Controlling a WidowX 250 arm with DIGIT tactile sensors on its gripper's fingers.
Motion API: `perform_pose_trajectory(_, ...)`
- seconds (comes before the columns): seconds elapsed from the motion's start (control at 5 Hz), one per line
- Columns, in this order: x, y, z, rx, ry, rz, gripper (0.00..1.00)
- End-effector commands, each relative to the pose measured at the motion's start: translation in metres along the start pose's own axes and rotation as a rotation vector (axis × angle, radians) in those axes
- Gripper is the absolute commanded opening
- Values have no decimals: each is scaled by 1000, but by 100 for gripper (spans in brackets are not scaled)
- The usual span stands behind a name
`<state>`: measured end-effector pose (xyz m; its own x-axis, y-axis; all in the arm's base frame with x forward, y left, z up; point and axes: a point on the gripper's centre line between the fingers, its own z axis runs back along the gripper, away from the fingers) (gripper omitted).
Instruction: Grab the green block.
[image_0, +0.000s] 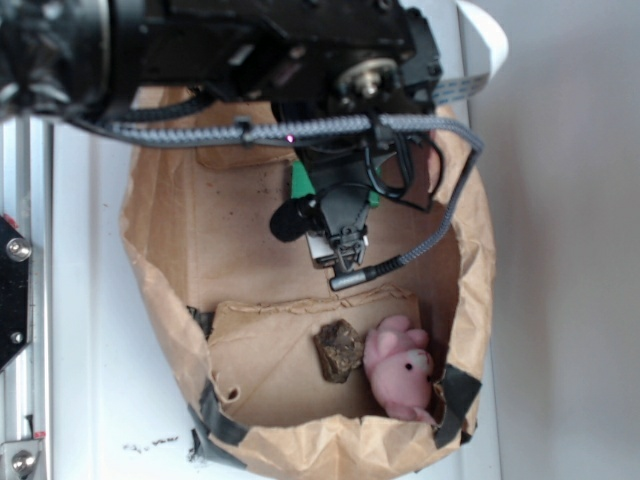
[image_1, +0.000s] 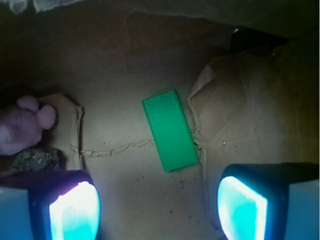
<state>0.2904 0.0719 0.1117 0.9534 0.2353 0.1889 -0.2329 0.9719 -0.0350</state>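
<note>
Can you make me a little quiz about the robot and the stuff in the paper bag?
1. True or false: the gripper is already squeezing the green block.
2. What sits right beside the pink plush toy? A) brown rock-like piece B) spoon C) ball
3. Fill in: everything lies inside a brown paper ____.

Key:
1. False; the fingers are apart and the block lies untouched between and beyond them.
2. A, the brown rock-like piece.
3. bag.
</note>
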Motion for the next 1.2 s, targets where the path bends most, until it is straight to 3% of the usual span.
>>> perform_pose_trajectory(0.0, 20, 14, -3, 38, -56, 20, 100)
perform_pose_trajectory(0.2, 28, 16, -10, 23, -50, 19, 100)
perform_pose_trajectory(0.6, 36, 20, -40, 61, -64, -9, 100)
perform_pose_trajectory(1.0, 28, 21, -53, 19, -64, -53, 100)
